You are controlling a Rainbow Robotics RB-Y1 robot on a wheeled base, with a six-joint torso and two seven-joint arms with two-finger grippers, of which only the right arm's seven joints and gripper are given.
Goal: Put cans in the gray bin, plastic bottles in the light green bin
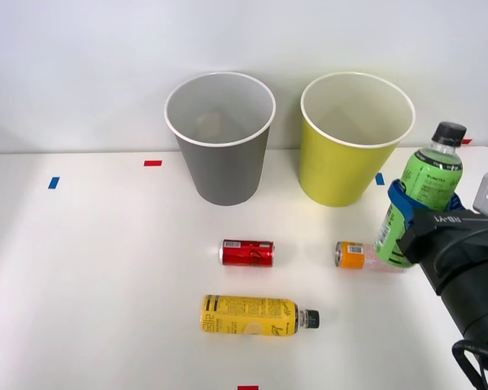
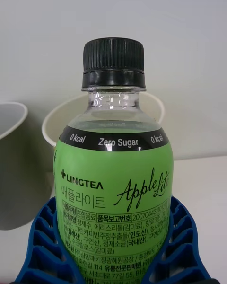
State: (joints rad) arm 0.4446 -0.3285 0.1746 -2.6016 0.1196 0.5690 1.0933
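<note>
the green-label bottle [image 1: 427, 191] is up off the surface [image 1: 106, 276], held roughly upright with a slight lean, its black cap on top. the right gripper [image 1: 407, 213] is closed around its lower body, the blue ribbed fingers [image 2: 45, 246] wrapping both sides of the label in the wrist view. it hangs to the right of the light green bin [image 1: 355, 138] and a little nearer the robot, not yet over the rim, so it looks like the carry toward that bin is under way and the drop is not yet done.

the other three items lie on their sides on the surface. the slimmer can [image 1: 359, 255], orange end and pinkish-white body, is just below and beside the held bottle, partly hidden by it and the gripper. the red can [image 1: 247, 253] lies in front of the gray bin [image 1: 220, 138], with open surface between them. the yellow-label bottle [image 1: 252, 316] lies nearer the robot than the red can, its cap pointing to the right.

as for the bins, both stand upright side by side at the back, near each other but not touching. what shows of the gray bin's white inside and the light green bin's pale inside holds nothing, though the bottoms are not fully in sight.

so, as a judgement: no item is sorted yet, one bottle is in hand, and one bottle and two cans are left to pick up.
</note>
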